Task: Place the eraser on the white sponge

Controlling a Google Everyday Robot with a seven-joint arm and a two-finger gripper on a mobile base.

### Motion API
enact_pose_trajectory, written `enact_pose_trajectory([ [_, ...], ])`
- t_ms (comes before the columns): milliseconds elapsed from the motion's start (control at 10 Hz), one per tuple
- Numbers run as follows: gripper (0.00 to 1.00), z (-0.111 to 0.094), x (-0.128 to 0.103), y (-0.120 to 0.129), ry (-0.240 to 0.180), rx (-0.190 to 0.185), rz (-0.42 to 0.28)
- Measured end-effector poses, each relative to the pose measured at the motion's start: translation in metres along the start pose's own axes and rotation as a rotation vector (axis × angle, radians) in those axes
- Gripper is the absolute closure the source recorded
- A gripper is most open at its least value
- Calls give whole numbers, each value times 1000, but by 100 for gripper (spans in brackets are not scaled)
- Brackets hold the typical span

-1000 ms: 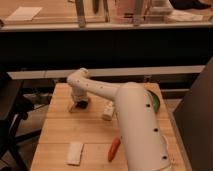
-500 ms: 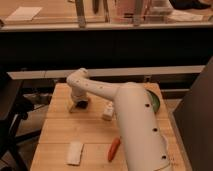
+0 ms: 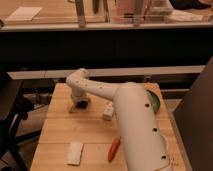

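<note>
The white sponge [image 3: 75, 152] is a thin flat white pad lying near the front left of the wooden table [image 3: 60, 132]. A thicker white block with dark marks, the eraser [image 3: 108, 111], stands near the table's middle, right beside my arm. My gripper [image 3: 80, 104] is low over the back left part of the table, left of the eraser and well behind the sponge. Nothing shows in the gripper.
An orange carrot-shaped piece [image 3: 114, 148] lies at the front, right of the sponge. A green object [image 3: 155, 101] shows behind my arm at the right. A dark chair [image 3: 10, 107] stands left of the table. A counter with glass runs along the back.
</note>
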Motion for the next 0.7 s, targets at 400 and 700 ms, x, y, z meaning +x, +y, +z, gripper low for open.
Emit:
enact_pose_trajectory([
  [400, 34, -1, -1, -2, -2, -2, 1],
  [700, 43, -6, -1, -2, -2, -1, 0],
])
